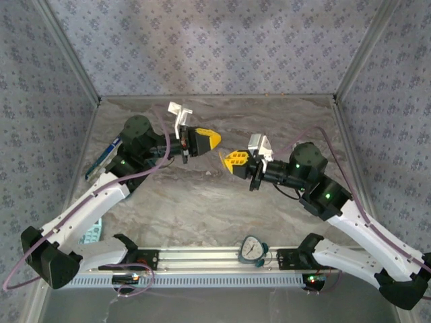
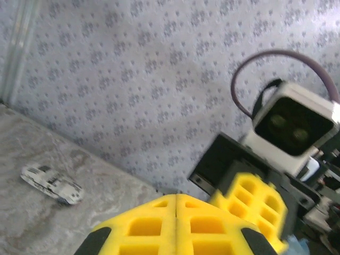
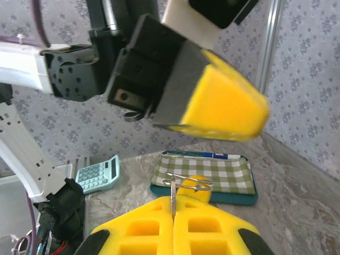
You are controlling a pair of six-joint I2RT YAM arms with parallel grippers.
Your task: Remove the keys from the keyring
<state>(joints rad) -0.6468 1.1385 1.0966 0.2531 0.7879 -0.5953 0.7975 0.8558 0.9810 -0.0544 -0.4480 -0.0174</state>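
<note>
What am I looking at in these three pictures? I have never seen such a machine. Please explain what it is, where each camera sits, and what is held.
These are two robot arms bolted to a table. The wide picture looks down from above. The other two come from cameras on the wrists. The left gripper and the right gripper both have yellow jaws, and both are closed. The right jaws pinch a thin wire keyring. I see nothing in the left ones. On the table lie a calculator and a checked pouch. A round timer sits between the arm bases.
</note>
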